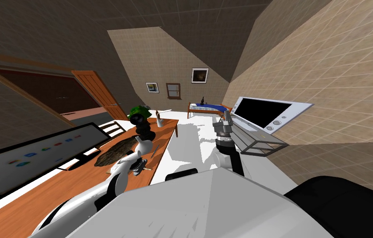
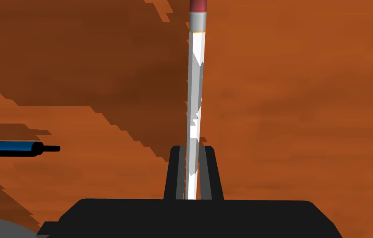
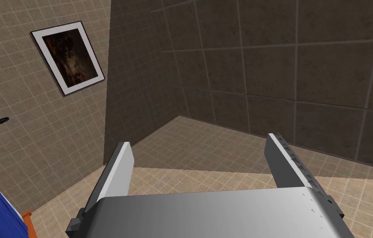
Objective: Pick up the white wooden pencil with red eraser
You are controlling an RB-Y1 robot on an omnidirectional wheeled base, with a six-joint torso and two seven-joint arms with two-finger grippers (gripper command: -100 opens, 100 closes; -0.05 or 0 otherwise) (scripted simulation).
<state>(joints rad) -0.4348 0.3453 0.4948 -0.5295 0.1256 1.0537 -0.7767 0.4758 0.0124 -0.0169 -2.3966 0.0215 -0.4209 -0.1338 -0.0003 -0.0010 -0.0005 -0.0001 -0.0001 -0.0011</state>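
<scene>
Left gripper [image 2: 192, 149], lower left-centre of head view, clenched the pencil [image 2: 195, 82] far from its eraser [image 2: 198, 5]; lifting might swing it loose. Right gripper [image 3: 200, 142] hung released.

Pencil [image 2: 194, 82]: eraser cropped at edge (other end hidden behind left gripper [image 2: 192, 148]).

White arms [image 1: 117, 175] (dark joints), grey-bladed right hand [image 3: 199, 140].

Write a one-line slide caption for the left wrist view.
Left gripper shut on the white pencil, red eraser end pointing away, against the brown desk; a blue pen lies nearby.
</scene>
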